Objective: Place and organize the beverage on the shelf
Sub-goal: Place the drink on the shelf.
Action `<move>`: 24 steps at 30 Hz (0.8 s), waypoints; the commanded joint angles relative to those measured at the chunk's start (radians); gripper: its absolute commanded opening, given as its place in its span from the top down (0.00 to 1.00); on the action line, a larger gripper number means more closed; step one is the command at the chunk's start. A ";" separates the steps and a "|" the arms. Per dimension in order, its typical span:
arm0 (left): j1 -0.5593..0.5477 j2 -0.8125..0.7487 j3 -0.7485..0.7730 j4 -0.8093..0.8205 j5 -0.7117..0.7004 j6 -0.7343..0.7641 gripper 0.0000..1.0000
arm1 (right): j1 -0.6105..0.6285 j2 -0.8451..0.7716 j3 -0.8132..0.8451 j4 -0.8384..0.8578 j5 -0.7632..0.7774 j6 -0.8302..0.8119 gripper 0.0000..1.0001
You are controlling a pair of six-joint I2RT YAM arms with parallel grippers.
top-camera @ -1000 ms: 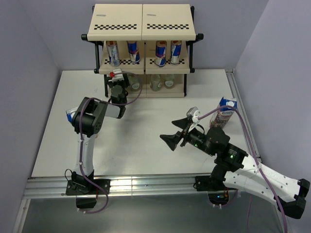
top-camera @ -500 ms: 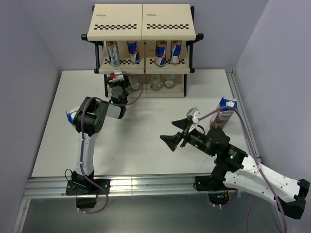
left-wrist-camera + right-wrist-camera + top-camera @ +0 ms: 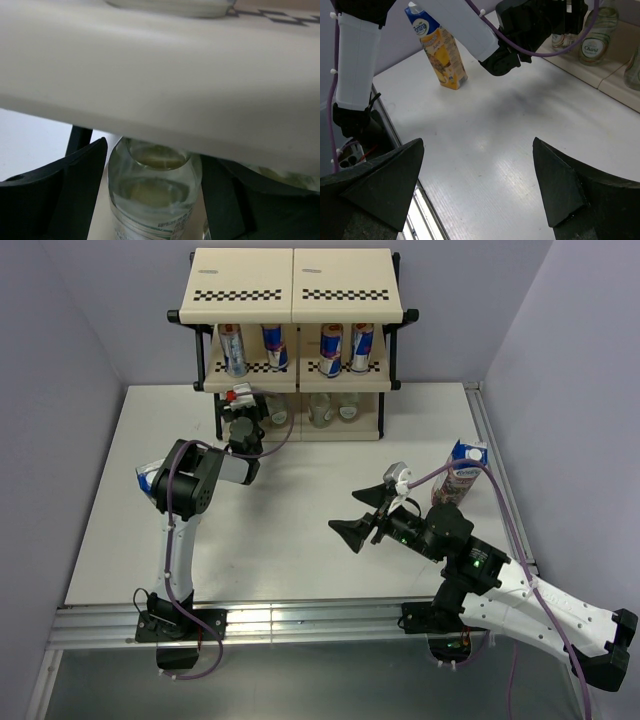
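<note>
The small clear bottle (image 3: 155,200) stands on the lowest tier of the cream, black-framed shelf (image 3: 295,285), flanked closely by the left pincer (image 3: 245,410); whether it is pinched cannot be told. The right pincer (image 3: 358,512) hangs spread wide above the white bench (image 3: 290,490).

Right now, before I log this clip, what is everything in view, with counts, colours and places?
cream three-tier shelf with black tube frame: one, cream and black, far edge of the table.
slim metal cans: four, silver-blue-red, upright on the middle tier.
small clear bottles: three seen from above on the bottom tier, plus a fourth between the left fingers.
yellow pineapple carton: one, standing on the table's left side.
purple grape carton: one, standing near the right edge.
white table: one.
left gripper: at the bottom tier, fingers either side of a bottle, grip unclear.
right gripper: open, empty, over the table's middle.
</note>
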 commanded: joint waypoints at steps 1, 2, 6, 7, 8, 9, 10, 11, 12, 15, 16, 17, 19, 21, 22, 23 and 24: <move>0.025 -0.023 0.066 -0.092 -0.055 0.006 0.21 | -0.002 -0.011 -0.003 0.032 -0.008 -0.007 0.04; 0.025 -0.023 0.063 -0.090 -0.057 0.006 0.21 | -0.002 -0.012 -0.004 0.032 -0.008 -0.007 0.04; 0.025 -0.033 0.040 -0.078 -0.052 0.006 0.15 | -0.002 -0.014 -0.004 0.029 -0.005 -0.008 0.04; 0.024 -0.037 0.037 -0.077 -0.052 0.007 0.14 | -0.002 -0.014 -0.004 0.029 -0.006 -0.008 0.04; 0.024 -0.040 0.028 -0.072 -0.054 0.007 0.14 | -0.002 -0.013 -0.004 0.030 -0.011 -0.008 0.04; 0.024 -0.041 0.024 -0.069 -0.054 0.009 0.11 | -0.002 -0.013 -0.004 0.030 -0.014 -0.008 0.04; 0.022 -0.047 0.017 -0.069 -0.055 0.009 0.11 | -0.002 -0.011 -0.004 0.030 -0.014 -0.008 0.04; 0.022 -0.049 0.014 -0.067 -0.057 0.009 0.10 | -0.002 -0.009 -0.004 0.030 -0.014 -0.011 0.04; 0.022 -0.049 0.013 -0.069 -0.064 0.004 0.10 | -0.002 -0.008 -0.004 0.030 -0.014 -0.008 0.04; 0.022 -0.056 0.002 -0.070 -0.072 -0.002 0.08 | -0.002 -0.008 -0.003 0.029 -0.018 -0.011 0.04; 0.021 -0.058 -0.003 -0.072 -0.072 -0.004 0.07 | -0.002 -0.008 -0.001 0.029 -0.018 -0.011 0.04; 0.021 -0.060 -0.006 -0.070 -0.075 -0.005 0.07 | -0.002 -0.009 -0.003 0.029 -0.018 -0.011 0.04; 0.019 -0.061 -0.009 -0.069 -0.077 -0.005 0.07 | -0.002 -0.008 -0.003 0.030 -0.020 -0.013 0.04; 0.014 -0.061 -0.018 -0.058 -0.078 -0.005 0.06 | -0.002 -0.003 -0.001 0.029 -0.020 -0.013 0.04; 0.013 -0.063 -0.021 -0.058 -0.077 -0.005 0.06 | -0.002 -0.002 0.000 0.029 -0.021 -0.014 0.04; 0.011 -0.064 -0.029 -0.055 -0.081 -0.005 0.05 | -0.002 0.000 0.000 0.029 -0.021 -0.014 0.04; 0.007 -0.066 -0.033 -0.043 -0.086 -0.005 0.03 | -0.002 0.001 0.000 0.029 -0.021 -0.014 0.04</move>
